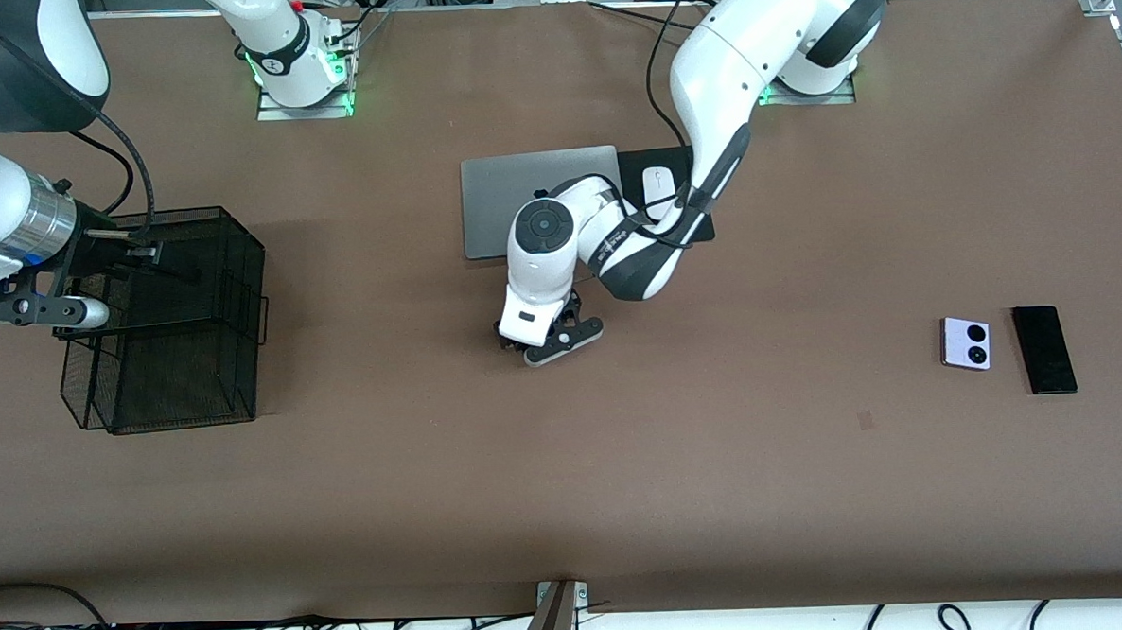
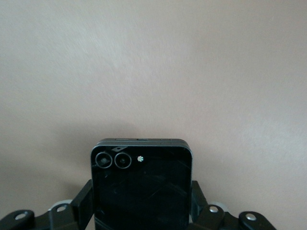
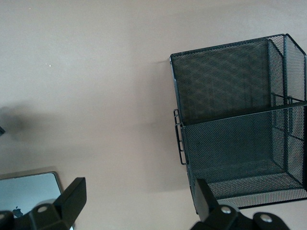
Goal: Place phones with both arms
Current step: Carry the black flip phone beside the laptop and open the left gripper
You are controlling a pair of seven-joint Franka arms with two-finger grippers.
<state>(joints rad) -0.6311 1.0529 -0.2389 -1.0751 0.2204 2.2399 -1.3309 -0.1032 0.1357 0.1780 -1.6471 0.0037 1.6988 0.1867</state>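
Basket: the black mesh basket (image 1: 168, 318) is sitting at nine o'clock on the surface (image 1: 625, 483), and no phone is showing inside it in the front or right wrist view, so nothing seems delivered yet.
Right claw: the right claw (image 3: 136, 201) is hanging released and empty over the surface beside the basket; that arm is waiting.
Folded phone: the small black folded phone (image 2: 141, 187) is being gripped edge-on by the left claw (image 1: 548, 339), which is clenching it just over the middle of the surface, at six o'clock from the silver laptop (image 1: 518, 189) and white mouse (image 1: 658, 190).
Remaining phones: the lilac-white phone (image 1: 966, 343) and the long black slab (image 1: 1044, 349) are lying side by side, not touching, at three o'clock, seemingly untouched.
Progress: I am judging this as early, with one phone in transit and two left.
Hidden: the folded phone is not showing in the front view, since the left wrist is covering it; the basket's compartments are partly blocked by the right arm; the phone's lower edge is running out of the left wrist view.
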